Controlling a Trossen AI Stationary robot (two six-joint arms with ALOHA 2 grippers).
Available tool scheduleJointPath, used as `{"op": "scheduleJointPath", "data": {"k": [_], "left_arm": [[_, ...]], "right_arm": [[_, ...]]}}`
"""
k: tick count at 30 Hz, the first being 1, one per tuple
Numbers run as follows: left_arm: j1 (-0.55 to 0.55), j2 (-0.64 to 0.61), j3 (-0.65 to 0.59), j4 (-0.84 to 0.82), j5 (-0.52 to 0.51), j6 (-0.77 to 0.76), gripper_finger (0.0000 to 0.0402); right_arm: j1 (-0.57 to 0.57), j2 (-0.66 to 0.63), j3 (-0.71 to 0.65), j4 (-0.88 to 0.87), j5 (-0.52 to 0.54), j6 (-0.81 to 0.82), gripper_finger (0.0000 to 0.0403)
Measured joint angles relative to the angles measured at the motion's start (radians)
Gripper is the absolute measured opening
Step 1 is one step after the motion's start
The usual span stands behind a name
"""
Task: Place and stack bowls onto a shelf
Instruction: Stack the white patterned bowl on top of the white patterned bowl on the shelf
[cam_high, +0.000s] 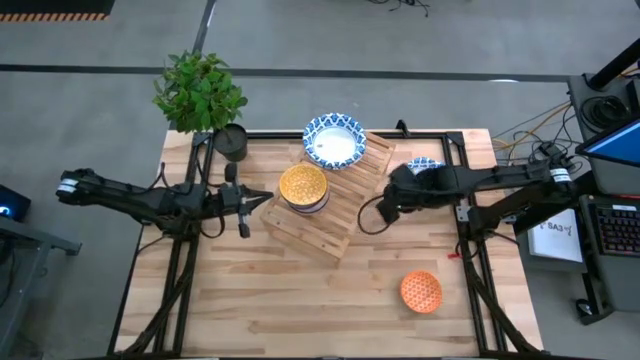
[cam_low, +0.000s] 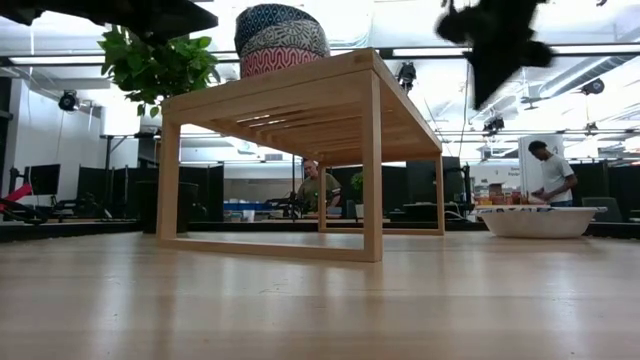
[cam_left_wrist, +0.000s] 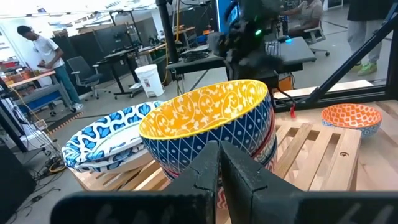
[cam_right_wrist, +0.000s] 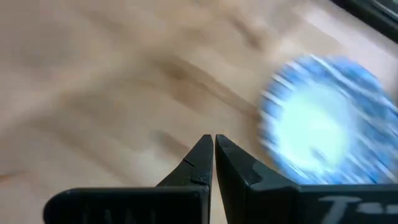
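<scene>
The slatted wooden shelf (cam_high: 322, 226) stands mid-table. At its far end sits a white bowl with a blue rim (cam_high: 333, 141). A mustard-yellow bowl (cam_high: 303, 186) tops a stack of small bowls (cam_low: 281, 40) on the shelf's left part. An orange bowl (cam_high: 421, 291) rests on the table near the right front. Another blue-rimmed bowl (cam_high: 426, 165) sits on the table, partly under the right arm. My left gripper (cam_high: 264, 199) is shut, level, just left of the stack (cam_left_wrist: 211, 124). My right gripper (cam_right_wrist: 214, 147) is shut, raised above the table beside that bowl (cam_right_wrist: 323, 127).
A dark plant pot with a leafy plant (cam_high: 205, 95) stands at the table's far left corner. Black frame rails run along the far edge (cam_high: 430, 133). Bare tabletop spreads across the near half (cam_high: 280, 300). People and desks show in the room behind (cam_low: 553, 175).
</scene>
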Motion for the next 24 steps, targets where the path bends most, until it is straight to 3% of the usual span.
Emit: {"op": "scheduleJointPath", "data": {"k": [5,9,17,24], "left_arm": [[0.0,0.0,0.0,0.001,0.0,0.0,0.0],[0.0,0.0,0.0,0.002,0.0,0.0,0.0],[0.0,0.0,0.0,0.003,0.0,0.0,0.0],[0.0,0.0,0.0,0.003,0.0,0.0,0.0]], "right_arm": [[-0.066,-0.017,-0.064,-0.183,-0.001,0.127,0.0009],[-0.118,-0.035,-0.161,-0.078,-0.049,0.068,0.0009],[-0.212,-0.034,-0.3,0.085,-0.044,-0.04,0.0012],[-0.274,-0.034,-0.324,0.106,-0.08,-0.089,0.0085]]}}
